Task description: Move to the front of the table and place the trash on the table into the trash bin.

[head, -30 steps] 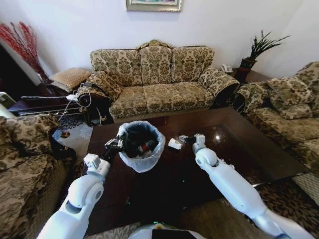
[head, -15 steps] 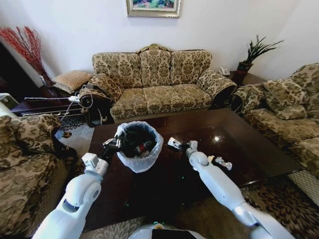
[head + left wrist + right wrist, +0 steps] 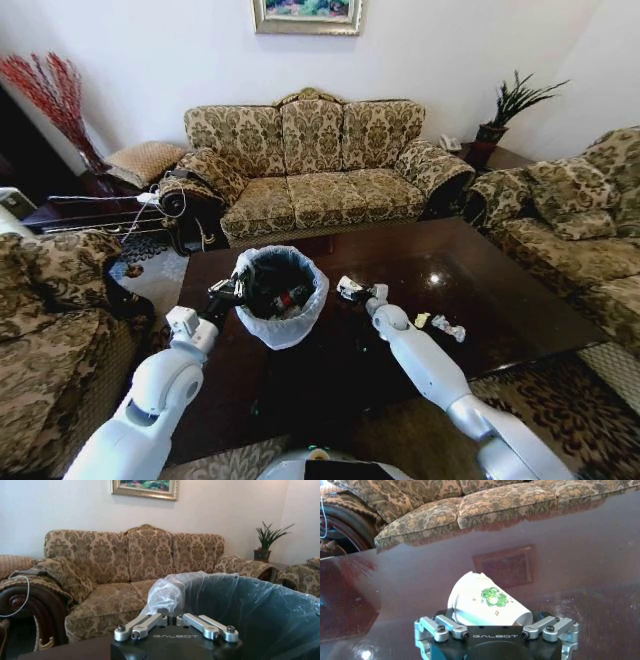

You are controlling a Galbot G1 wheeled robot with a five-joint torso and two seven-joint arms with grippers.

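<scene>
The trash bin (image 3: 283, 297), lined with a white bag, stands on the dark wood table (image 3: 500, 285) at its left part. Some trash with a red label (image 3: 293, 297) lies inside it. My left gripper (image 3: 230, 291) is shut on the bag at the bin's left rim; the left wrist view shows the bunched bag (image 3: 167, 594) between its fingers. Just right of the bin, my right gripper (image 3: 360, 292) is open around a white paper cup (image 3: 347, 288). In the right wrist view, the cup (image 3: 485, 602) has a green print and lies on its side between the fingers. Two small wrappers (image 3: 440, 325) rest on the table to the right.
A patterned sofa (image 3: 320, 165) stands behind the table, with armchairs at the left (image 3: 50, 300) and right (image 3: 590, 220). A dark side table with cables (image 3: 170, 205) sits by the table's far left corner. Patterned carpet (image 3: 580, 410) lies at the near right.
The camera shifted a little early on. My right arm has swung left, bringing its gripper over the cup beside the bin. The left gripper has stayed on the bin's rim.
</scene>
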